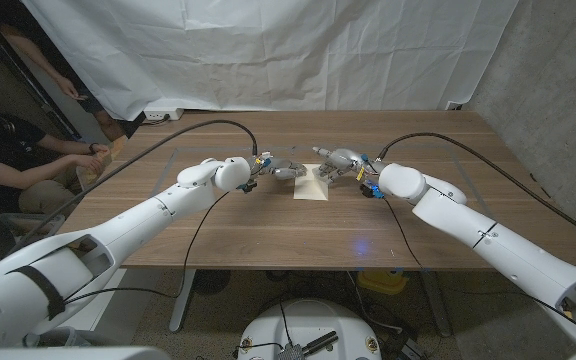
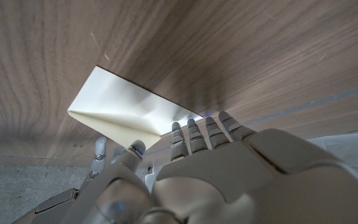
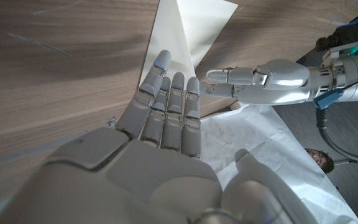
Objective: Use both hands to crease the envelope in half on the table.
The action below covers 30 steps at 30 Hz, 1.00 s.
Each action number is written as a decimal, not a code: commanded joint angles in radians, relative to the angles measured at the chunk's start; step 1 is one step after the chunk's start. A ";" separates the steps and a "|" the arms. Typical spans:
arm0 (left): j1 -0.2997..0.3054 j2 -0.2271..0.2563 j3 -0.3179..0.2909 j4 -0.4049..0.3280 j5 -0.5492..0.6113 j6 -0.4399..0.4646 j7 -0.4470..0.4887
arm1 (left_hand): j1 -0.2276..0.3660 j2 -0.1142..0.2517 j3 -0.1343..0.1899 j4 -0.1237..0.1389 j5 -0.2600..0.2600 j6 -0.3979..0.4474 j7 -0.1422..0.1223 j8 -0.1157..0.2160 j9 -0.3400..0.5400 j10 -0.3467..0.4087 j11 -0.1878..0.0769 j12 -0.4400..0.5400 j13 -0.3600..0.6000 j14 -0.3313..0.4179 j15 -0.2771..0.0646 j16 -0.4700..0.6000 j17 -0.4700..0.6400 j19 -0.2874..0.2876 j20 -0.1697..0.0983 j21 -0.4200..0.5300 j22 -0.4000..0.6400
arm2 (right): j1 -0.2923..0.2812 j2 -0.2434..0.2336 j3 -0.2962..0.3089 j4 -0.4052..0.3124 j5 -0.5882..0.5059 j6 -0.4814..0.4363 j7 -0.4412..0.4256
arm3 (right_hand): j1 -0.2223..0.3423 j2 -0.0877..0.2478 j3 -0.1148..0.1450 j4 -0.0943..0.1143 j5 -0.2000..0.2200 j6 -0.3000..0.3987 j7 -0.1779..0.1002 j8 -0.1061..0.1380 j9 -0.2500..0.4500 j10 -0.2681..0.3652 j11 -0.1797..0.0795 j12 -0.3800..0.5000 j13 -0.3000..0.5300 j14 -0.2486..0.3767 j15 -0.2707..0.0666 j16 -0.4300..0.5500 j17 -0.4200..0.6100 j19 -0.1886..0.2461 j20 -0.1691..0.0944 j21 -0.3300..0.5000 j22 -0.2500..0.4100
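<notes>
A long wooden worktop [image 1: 268, 225] with dark, streaked grain runs across the room, with a white sheet [image 1: 268, 50] hung as a backdrop behind it and a rough grey wall to the robot's right. A person [image 1: 8, 150] sits off the far left corner, arms resting near the edge.

Two white robot arms reach in from the near corners and meet around the middle of the worktop, toward its far side. Between them lies the envelope [image 1: 313, 184], cream-coloured and small against the wood.

The left hand [image 1: 280, 168] sits at the envelope's left edge, fingers extended toward the paper, grasping nothing as far as I can see. In the left wrist view its fingertips [image 2: 207, 127] reach one corner of the envelope [image 2: 126, 112], where one flap appears to be lifted off the wood.

The right hand [image 1: 340, 160] hovers at the envelope's far right corner, fingers partly bent, also holding nothing. From its wrist camera the fingers [image 3: 173, 102] lie over the edge of the envelope [image 3: 194, 28].

The envelope looks light, thin and limp, likely to slide on the smooth wood. Pinning one edge while the other hand lifts the opposite edge seems the safest hold.
</notes>
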 commanded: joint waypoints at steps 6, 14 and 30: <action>0.017 -0.002 -0.026 -0.010 -0.048 0.004 0.031 | -0.002 0.095 -0.003 0.002 0.008 -0.004 -0.002 -0.003 0.005 -0.003 -0.005 0.005 0.004 -0.004 -0.034 -0.003 0.002 -0.002 -0.003 0.001 0.000 | -0.061 0.040 0.082 0.105 0.165 0.161 -0.079 | 0.012 0.009 0.010 -0.007 0.003 -0.021 0.003 -0.009 0.002 -0.022 0.001 -0.010 0.002 -0.024 0.001 -0.007 0.002 -0.020 0.002 -0.008 0.005; 0.042 0.002 -0.068 -0.012 -0.145 -0.011 0.051 | -0.001 0.095 -0.003 0.001 0.008 -0.002 -0.001 -0.002 0.005 -0.002 -0.003 0.005 0.004 -0.002 -0.030 -0.002 0.001 0.000 -0.003 0.001 0.000 | -0.084 0.063 0.112 0.148 0.233 0.231 -0.097 | 0.022 0.012 0.016 -0.013 0.002 -0.036 0.003 -0.013 0.002 -0.038 0.002 -0.015 0.002 -0.045 0.006 -0.010 0.002 -0.039 0.007 -0.013 0.005; 0.092 0.012 -0.146 0.020 -0.396 -0.083 0.108 | 0.001 0.095 -0.002 -0.001 0.008 -0.001 0.006 -0.001 0.004 0.005 0.000 0.007 0.004 0.007 -0.023 0.000 0.001 0.009 -0.002 0.005 0.000 | -0.130 0.129 0.167 0.237 0.367 0.366 -0.116 | 0.037 0.017 0.025 -0.022 -0.001 -0.047 0.005 -0.015 0.002 -0.049 0.003 -0.016 0.002 -0.055 0.006 -0.008 0.001 -0.053 0.011 -0.014 0.005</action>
